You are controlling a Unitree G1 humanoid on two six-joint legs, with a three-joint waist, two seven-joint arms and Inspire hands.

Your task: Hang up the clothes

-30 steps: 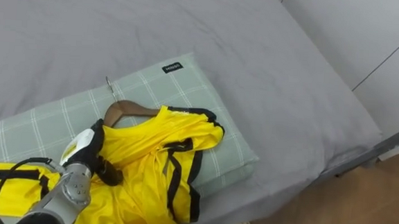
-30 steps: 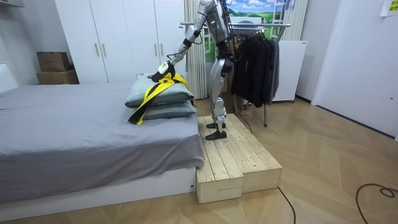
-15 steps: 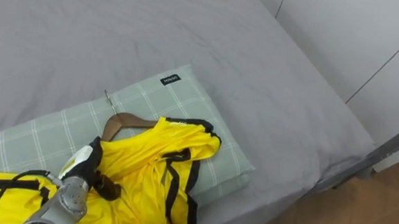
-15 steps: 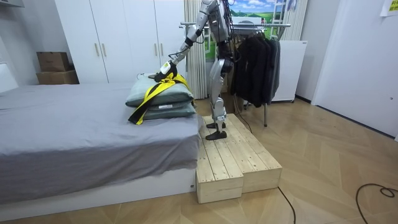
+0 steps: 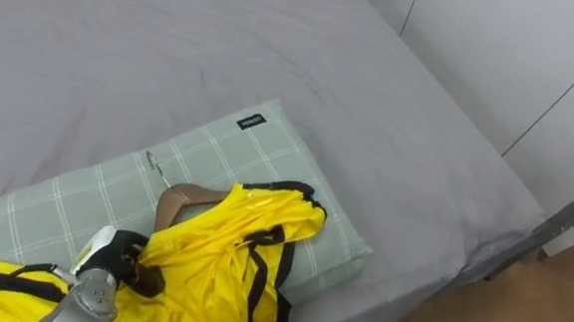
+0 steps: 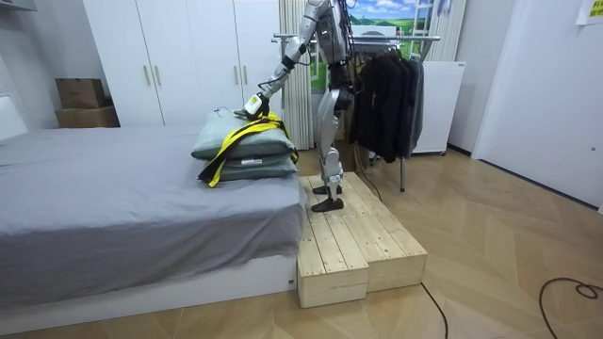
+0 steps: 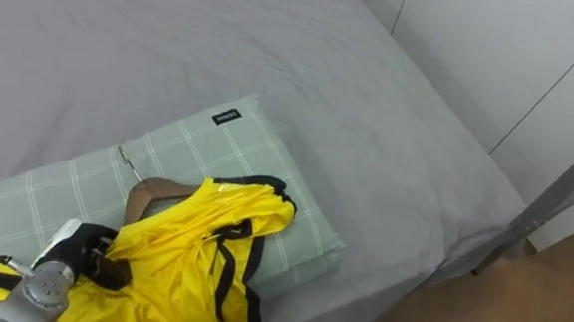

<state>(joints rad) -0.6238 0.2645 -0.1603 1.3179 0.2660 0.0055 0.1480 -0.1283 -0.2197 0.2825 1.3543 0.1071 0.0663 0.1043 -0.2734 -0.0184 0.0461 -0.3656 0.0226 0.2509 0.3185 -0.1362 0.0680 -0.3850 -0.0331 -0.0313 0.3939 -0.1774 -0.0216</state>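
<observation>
The robot's left hand [image 5: 111, 262] is closing on a yellow, black-trimmed shirt [image 5: 211, 258] on a brown wooden hanger [image 5: 171, 199]. Both lie on a green checked pillow [image 5: 218, 149] at the grey bed's [image 5: 274, 50] edge.

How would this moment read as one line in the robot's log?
stage: pickup | left hand: closing on yellow jersey on wooden hanger | where: checked pillow, bed

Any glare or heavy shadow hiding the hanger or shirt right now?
Left eye view: soft, even light, no glare on the wooden hanger, yellow shirt or left robot hand. Room view: evenly lit, no hard shadows on the bed.
</observation>
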